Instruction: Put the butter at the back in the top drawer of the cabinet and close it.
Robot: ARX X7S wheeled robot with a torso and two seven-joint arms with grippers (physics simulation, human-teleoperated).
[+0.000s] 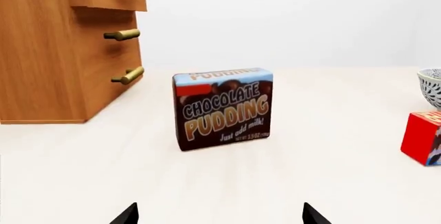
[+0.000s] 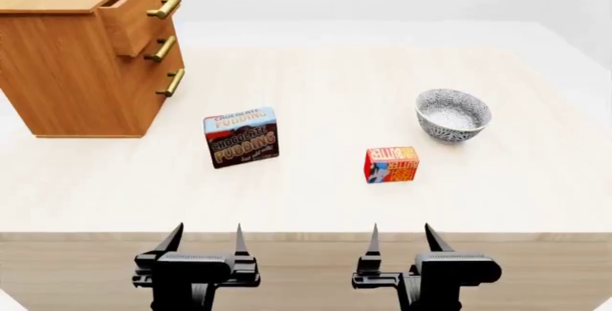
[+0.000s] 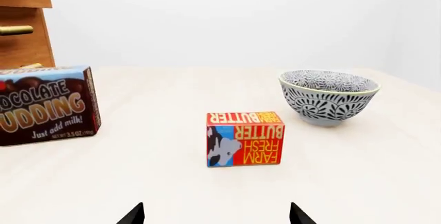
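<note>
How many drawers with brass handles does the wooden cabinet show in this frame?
3, stacked on the light-brown wooden cabinet at the table's far left: the top drawer, pulled partly open, the middle drawer and the bottom drawer below it, both shut.

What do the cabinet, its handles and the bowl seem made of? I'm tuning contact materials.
The cabinet looks like matte light-brown wood, with visible grain. Its handles look like satin brass, yellow with soft highlights. The bowl looks like glazed ceramic, with a dark pattern on white.

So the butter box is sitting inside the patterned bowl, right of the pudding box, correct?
Not quite. The butter sits on the table in front of the patterned bowl, apart from it, not inside. It is right of the pudding box. The head view shows this.
</note>
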